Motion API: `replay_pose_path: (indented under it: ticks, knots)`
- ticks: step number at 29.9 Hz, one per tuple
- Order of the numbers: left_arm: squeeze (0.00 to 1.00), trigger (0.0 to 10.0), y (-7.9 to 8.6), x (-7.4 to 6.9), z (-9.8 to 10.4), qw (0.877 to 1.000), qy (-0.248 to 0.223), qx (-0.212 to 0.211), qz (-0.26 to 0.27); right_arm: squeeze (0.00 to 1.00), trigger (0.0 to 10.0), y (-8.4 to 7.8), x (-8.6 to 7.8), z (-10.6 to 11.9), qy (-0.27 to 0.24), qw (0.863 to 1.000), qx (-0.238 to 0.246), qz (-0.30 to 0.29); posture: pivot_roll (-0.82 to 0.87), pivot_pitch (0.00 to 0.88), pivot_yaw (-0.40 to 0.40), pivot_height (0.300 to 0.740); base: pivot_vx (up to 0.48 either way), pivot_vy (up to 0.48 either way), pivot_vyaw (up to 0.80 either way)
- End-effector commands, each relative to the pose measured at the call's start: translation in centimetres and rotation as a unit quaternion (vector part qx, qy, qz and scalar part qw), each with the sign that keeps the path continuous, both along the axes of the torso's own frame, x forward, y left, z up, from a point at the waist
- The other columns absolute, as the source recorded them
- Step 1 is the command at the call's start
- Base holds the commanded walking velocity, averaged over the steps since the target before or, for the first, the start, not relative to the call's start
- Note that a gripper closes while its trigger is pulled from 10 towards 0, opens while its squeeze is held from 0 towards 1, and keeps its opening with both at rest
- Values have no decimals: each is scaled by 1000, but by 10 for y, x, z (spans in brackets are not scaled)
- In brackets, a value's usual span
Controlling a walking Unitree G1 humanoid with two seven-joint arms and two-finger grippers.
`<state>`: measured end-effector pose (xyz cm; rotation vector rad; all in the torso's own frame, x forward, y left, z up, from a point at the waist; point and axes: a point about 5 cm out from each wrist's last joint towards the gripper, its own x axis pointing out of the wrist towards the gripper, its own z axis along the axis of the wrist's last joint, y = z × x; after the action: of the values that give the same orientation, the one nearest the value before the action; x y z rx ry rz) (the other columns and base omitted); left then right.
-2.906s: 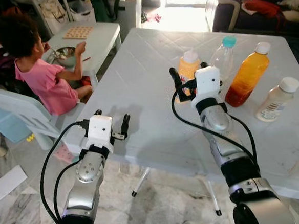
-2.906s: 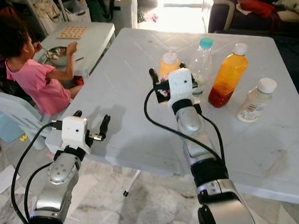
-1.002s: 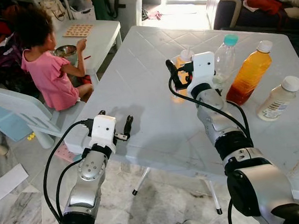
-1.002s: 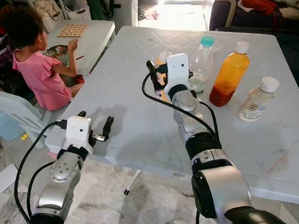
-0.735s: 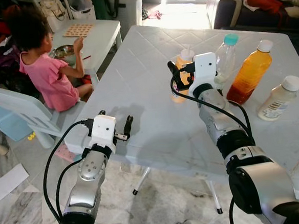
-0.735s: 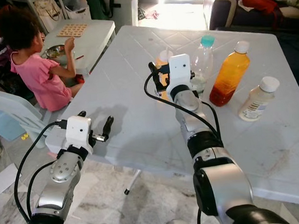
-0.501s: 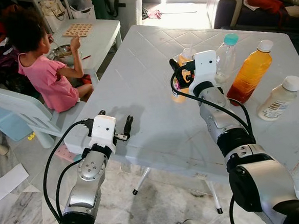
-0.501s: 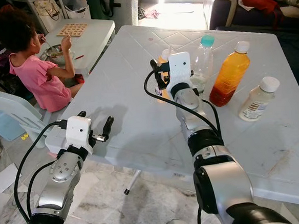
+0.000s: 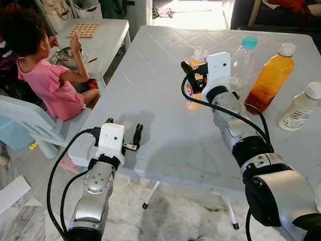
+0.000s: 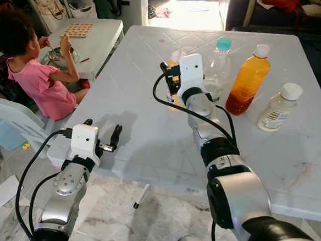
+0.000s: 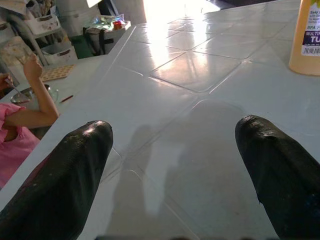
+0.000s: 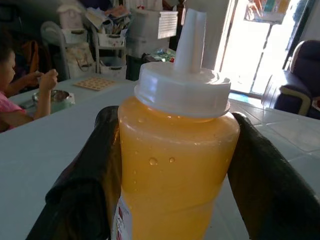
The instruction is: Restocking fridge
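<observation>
From the head, the right tool (image 9: 193, 80) reaches the orange squeeze bottle (image 9: 194, 68) on the white table (image 9: 148, 99); contact is unclear. Its wrist view shows both fingers (image 12: 87, 175) flanking the bottle (image 12: 175, 165). The left tool (image 11: 175, 175) gapes empty at the table's near edge, where the left wrist view reads "MULTI" and "TU" on the bottle's label (image 11: 310, 42).

Seeing a small person in a pink top (image 9: 45, 84) sitting on a white chair (image 9: 17, 117) at a little white table (image 9: 106, 39), holding one hand up over a shiny bowl (image 9: 62, 54). Spotting a brown board with squares (image 9: 83, 30) lying farther along that little table. Noticing a big white table (image 9: 153, 99) standing just beside it, with lines crossing its top. Finding a dark sofa (image 9: 249, 4) sitting behind the big table, with a red cloth (image 9: 284, 0) lying on it. Looking down at a stony floor (image 9: 173, 219), with a white paper (image 9: 6, 197) lying on it.
</observation>
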<state>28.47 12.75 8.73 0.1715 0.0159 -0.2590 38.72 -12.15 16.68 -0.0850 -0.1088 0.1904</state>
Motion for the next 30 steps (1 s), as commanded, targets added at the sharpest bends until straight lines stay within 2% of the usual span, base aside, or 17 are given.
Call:
replay_pose_path:
  ticks: [1,3,4,5,9,10,11,12,17,22,24,25,27,28,29,30]
  knots:
    - [0,10000,1,2,1,1000,-2,6,3,0,5333,4,-5,-1,-4,1000,-3,15,63,18,-2,740,0,0,0]
    - [0,10000,1,3,1,1000,-1,5,4,0,6157,4,-8,-5,0,1000,-3,18,61,18,-2,740,0,0,0]
    - [0,10000,1,3,1,1000,-1,5,4,0,6157,3,-12,-8,3,1000,-4,19,61,18,-2,740,0,0,0]
    - [0,10000,1,3,1,1000,-1,5,3,0,7490,2,-15,-11,4,1000,-5,19,57,18,0,740,0,0,0]
    - [0,10000,1,3,0,1000,1,4,1,0,7216,-3,-25,-17,9,1000,-7,17,52,18,3,740,0,0,0]
    - [0,10000,1,3,0,1000,1,4,1,0,7608,-4,-26,-17,9,1000,-7,17,51,18,4,740,0,0,0]
    - [0,10000,1,3,0,1000,1,4,0,0,9490,-4,-27,-17,9,1000,-8,19,50,18,5,740,0,0,0]
    - [0,10000,1,3,0,1000,1,4,0,0,10000,-5,-29,-17,9,1000,-10,20,50,18,5,740,0,0,0]
    - [0,10000,0,3,0,1000,2,5,0,0,10000,-9,-44,-18,12,1000,-14,26,46,13,1,740,0,0,0]
    - [0,10000,0,1,-1,1000,4,4,1,0,10000,-8,-63,-29,30,999,-19,33,46,7,-1,740,0,0,0]
    - [0,10000,0,1,-2,1000,5,5,1,0,10000,-7,-65,-29,29,999,-16,38,46,7,-1,740,0,0,0]
    - [0,10000,0,0,-3,1000,6,4,1,0,0,-6,-67,-30,29,999,-18,38,45,2,0,740,0,0,0]
    - [0,10000,0,0,-3,1000,6,5,1,0,0,-5,-67,-31,30,999,-18,36,45,1,0,740,0,0,0]
    - [0,10000,0,0,-3,1000,7,5,1,0,3608,-5,-68,-31,31,999,-18,36,45,0,0,740,0,0,0]
    - [0,10000,-1,-1,-4,1000,8,4,1,0,10000,-3,-70,-32,33,999,-22,33,46,0,-1,740,0,0,0]
    - [0,10000,-1,-1,-4,1000,8,4,1,0,10000,-3,-70,-32,33,999,-22,33,46,0,-1,740,0,0,0]
